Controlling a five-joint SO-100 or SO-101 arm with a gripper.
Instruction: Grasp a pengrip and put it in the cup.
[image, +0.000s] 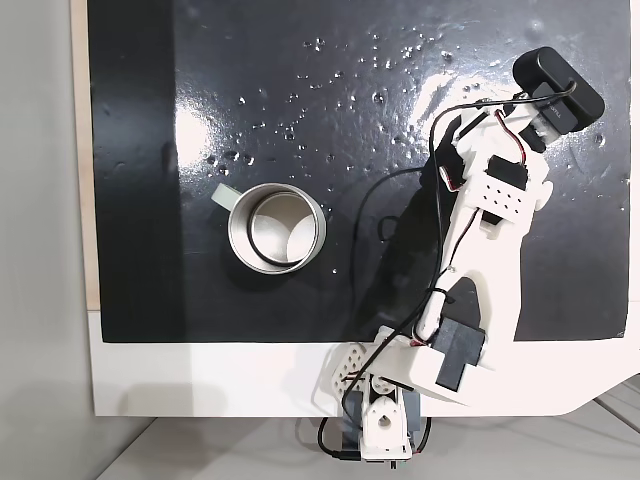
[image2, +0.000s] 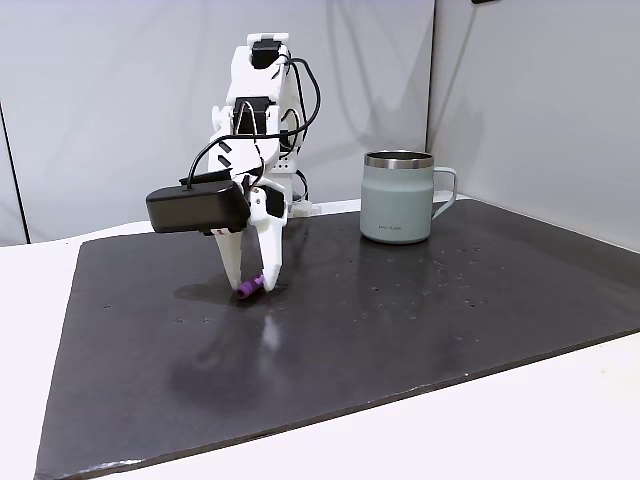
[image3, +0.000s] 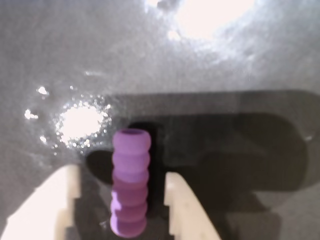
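Observation:
The light-purple ribbed pengrip (image3: 130, 192) lies on the black mat between my two white fingers (image3: 181, 210). A clear gap shows on its left side and a narrower one on its right. In a fixed view my gripper (image2: 251, 284) stands tips-down on the mat, open, straddling the pengrip (image2: 249, 289). The pale grey-green cup (image2: 398, 200) stands upright well to the right of the gripper, handle pointing right. From above, the cup (image: 275, 228) sits left of centre with nothing in it, and the wrist's black head (image: 558, 86) hides the pengrip.
The black mat (image: 330, 120) covers most of the white table (image: 200, 380) and carries glare spots. My arm's base (image: 385, 425) sits at the bottom edge, and cables run along the arm (image: 485, 250). Grey walls (image2: 120, 110) stand behind the table.

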